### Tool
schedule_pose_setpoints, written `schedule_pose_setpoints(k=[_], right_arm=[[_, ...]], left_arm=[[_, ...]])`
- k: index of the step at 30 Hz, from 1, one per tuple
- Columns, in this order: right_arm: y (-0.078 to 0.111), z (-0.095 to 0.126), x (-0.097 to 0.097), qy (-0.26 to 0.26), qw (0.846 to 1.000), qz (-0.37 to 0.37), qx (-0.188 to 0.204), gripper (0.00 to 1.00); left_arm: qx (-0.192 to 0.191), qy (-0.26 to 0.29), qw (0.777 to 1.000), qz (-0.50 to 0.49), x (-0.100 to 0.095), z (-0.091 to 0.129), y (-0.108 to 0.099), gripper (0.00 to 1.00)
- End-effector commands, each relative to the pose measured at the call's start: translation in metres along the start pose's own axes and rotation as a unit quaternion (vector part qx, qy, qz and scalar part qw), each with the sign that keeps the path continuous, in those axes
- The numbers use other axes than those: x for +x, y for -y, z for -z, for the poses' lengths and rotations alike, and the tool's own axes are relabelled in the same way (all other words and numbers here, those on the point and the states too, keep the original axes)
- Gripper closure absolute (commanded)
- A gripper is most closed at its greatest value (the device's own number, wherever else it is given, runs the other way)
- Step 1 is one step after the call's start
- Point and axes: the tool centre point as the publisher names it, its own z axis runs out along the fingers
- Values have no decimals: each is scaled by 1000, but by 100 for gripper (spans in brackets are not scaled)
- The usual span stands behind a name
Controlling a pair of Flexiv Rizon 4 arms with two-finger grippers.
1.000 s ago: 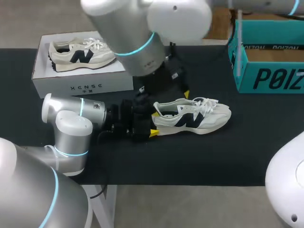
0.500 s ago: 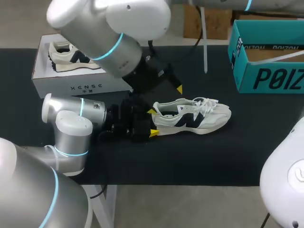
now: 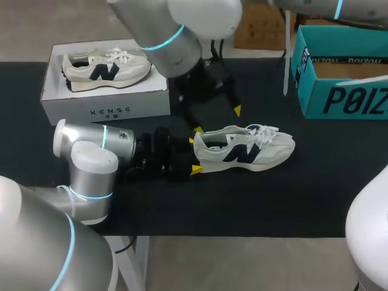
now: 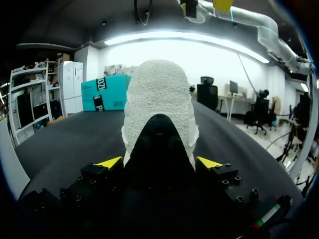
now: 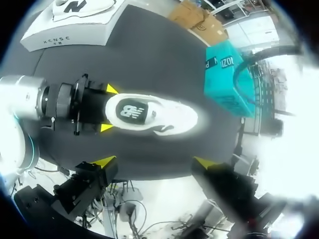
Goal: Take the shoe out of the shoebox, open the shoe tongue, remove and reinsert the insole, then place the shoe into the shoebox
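Note:
A cream sneaker point(image 3: 245, 148) with a dark logo stands on its sole on the black table, toe pointing right. My left gripper point(image 3: 195, 156) is shut on its heel, one yellow tip on each side. In the left wrist view the heel point(image 4: 159, 94) fills the space between the fingers of that gripper point(image 4: 159, 162). My right gripper point(image 3: 217, 120) hangs open just above and behind the heel, holding nothing. The right wrist view looks down on the sneaker point(image 5: 159, 114) and the left gripper point(image 5: 107, 108), well ahead of the right gripper point(image 5: 154, 162).
A white shoebox point(image 3: 106, 100) stands at the back left with a matching sneaker point(image 3: 106, 66) on top. An open teal box point(image 3: 339, 91) stands at the back right. The white box point(image 5: 65, 35) and the teal box point(image 5: 224, 79) also show in the right wrist view.
My right arm has swung left and back above the table, and its gripper has come down slightly. The left arm and the sneaker have stayed put.

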Motion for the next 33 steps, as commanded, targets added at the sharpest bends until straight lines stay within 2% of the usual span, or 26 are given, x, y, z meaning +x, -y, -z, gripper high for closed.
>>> schedule_pose_setpoints(k=[1, 6, 11, 17, 20, 26, 33], right_arm=[[-12, -20, -2, -78, 997, 7, 0, 0], [-30, -40, -10, -72, 997, 19, -29, 0], [-43, -48, -18, -48, 997, 33, -59, 0], [-54, -68, -20, 8, 999, 27, -30, 0], [-57, -81, -18, 17, 999, 21, -17, 0], [-59, -93, -15, 14, 1000, 21, -10, 0], [-58, -106, -13, 36, 999, 23, -4, 0]], left_arm=[[-3, -2, 1000, 0, -1, -3, -3, 100], [-3, -2, 1000, 0, -1, -3, -3, 100], [-3, -2, 1000, 0, -1, -3, -3, 100], [-3, -2, 1000, 0, -1, -3, -3, 100], [-3, -2, 1000, 0, -1, -3, -3, 100], [-3, -2, 1000, 0, -1, -3, -3, 100], [-3, -2, 1000, 0, -1, -3, -3, 100]])
